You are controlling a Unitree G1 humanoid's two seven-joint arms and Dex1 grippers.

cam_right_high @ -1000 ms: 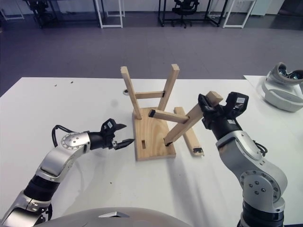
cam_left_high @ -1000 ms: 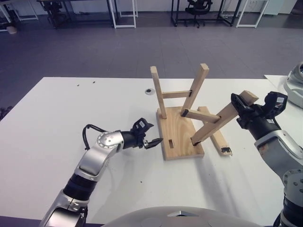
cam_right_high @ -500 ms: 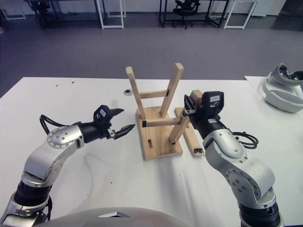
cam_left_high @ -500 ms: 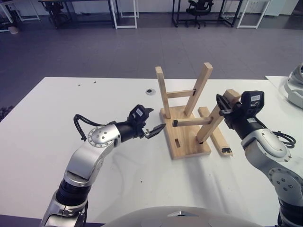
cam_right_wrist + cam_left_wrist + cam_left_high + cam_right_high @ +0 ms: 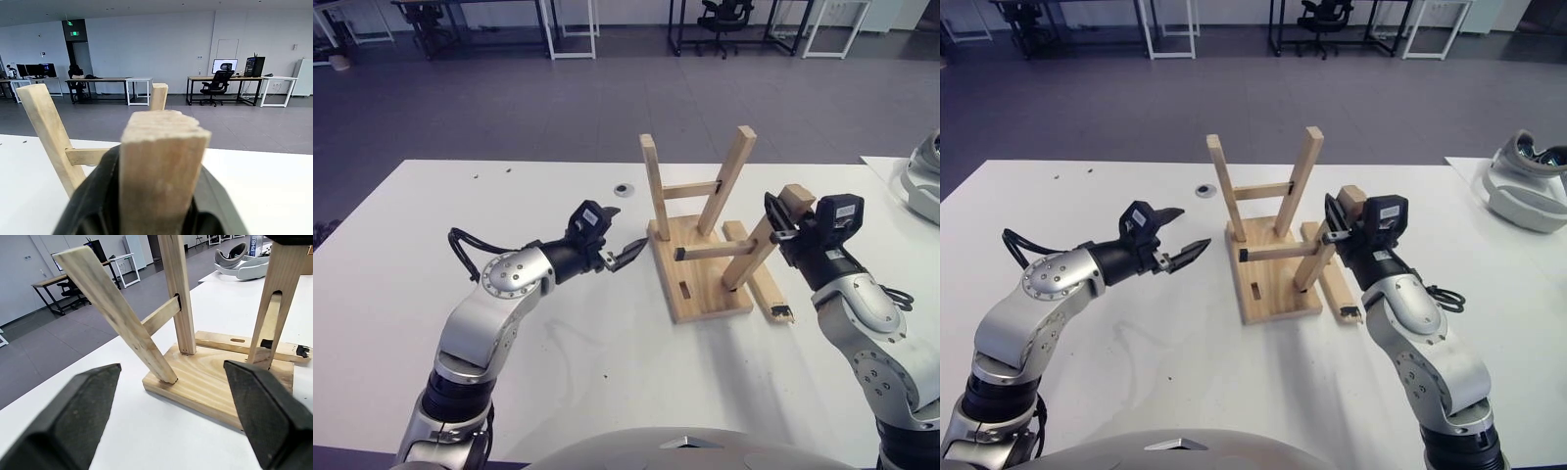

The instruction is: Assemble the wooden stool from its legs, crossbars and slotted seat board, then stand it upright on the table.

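The right gripper [image 5: 146,205] grips a wooden leg [image 5: 159,147]; a crossbar [image 5: 90,155] joins two legs [image 5: 49,132] behind.

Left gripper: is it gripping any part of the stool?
No, the left gripper is open with nothing between its fingers, and the seat board lies beyond them.

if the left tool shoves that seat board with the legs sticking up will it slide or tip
Probably slides: the seat board lies flat and wide on the white table. A push high on the two upright legs could rock them in their slots. The right tool grips the third leg standing on the board, so it may pivot.
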